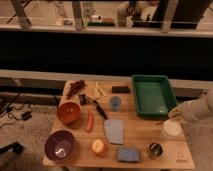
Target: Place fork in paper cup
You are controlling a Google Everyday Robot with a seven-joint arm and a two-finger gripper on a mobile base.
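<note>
My gripper (175, 116) reaches in from the right edge on its pale arm and hovers just above the paper cup (171, 129). The cup is short, white and upright near the table's right side. A thin dark sliver, the fork (161, 121), sticks out to the left of the gripper, off the table and just left of the cup's rim. The gripper looks shut on the fork; its tines are too small to make out.
A green tray (152, 95) lies behind the cup and a shiny metal cup (155, 150) in front of it. Further left are a small blue cup (115, 103), a grey-blue cloth (115, 131), a blue sponge (128, 155), a black-handled utensil (99, 107), a carrot (90, 121), and orange (69, 112) and purple (61, 145) bowls.
</note>
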